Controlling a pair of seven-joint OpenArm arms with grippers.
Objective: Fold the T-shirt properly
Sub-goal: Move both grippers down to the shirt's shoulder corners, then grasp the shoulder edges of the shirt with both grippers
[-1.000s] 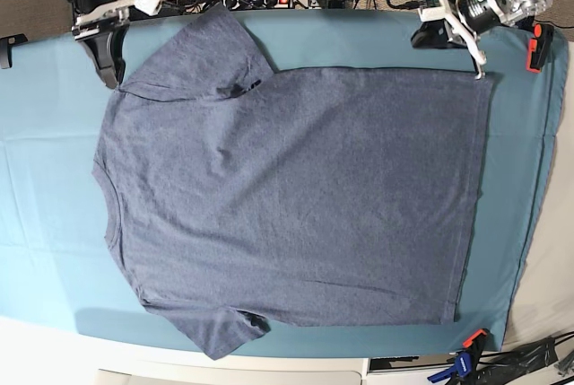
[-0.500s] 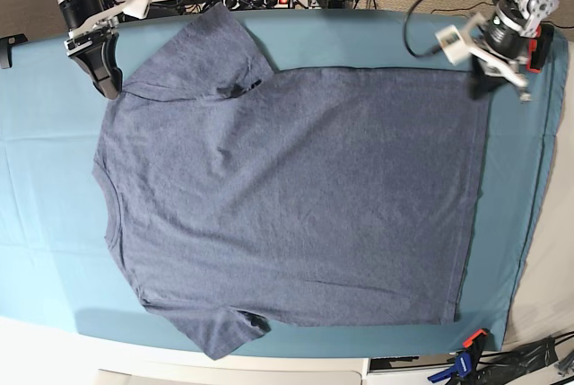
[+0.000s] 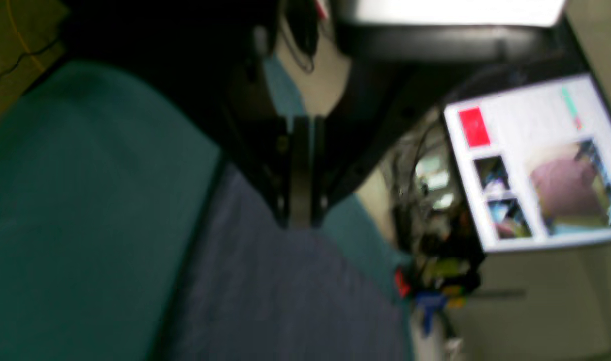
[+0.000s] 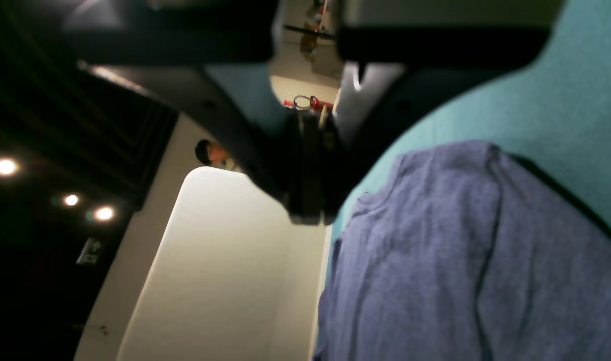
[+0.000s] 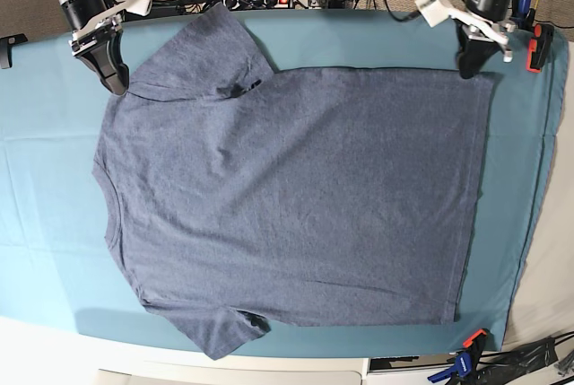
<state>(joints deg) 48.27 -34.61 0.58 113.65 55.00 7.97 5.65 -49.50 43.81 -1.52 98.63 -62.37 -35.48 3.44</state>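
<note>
Both arms poised at the far edge of the shirt, first fold not yet started.

I see the heathered blue-grey short-sleeved T-shirt [image 5: 296,196] lying flat and spread on the teal-clothed worktop [image 5: 45,223], collar toward the base view's left, hem toward its right. On that left side my right end effector [image 5: 113,83] hangs at the shoulder by the far sleeve, its fingers pressed together and holding nothing as far as I can tell. On the right, my left end effector [image 5: 468,69] sits at the far hem corner, also pressed together in its blurred wrist view. To do this well, I judge I should spread both, pinch the fabric edge only and not the cloth beneath, then lift evenly and carry the far edge over in parallel.
</note>
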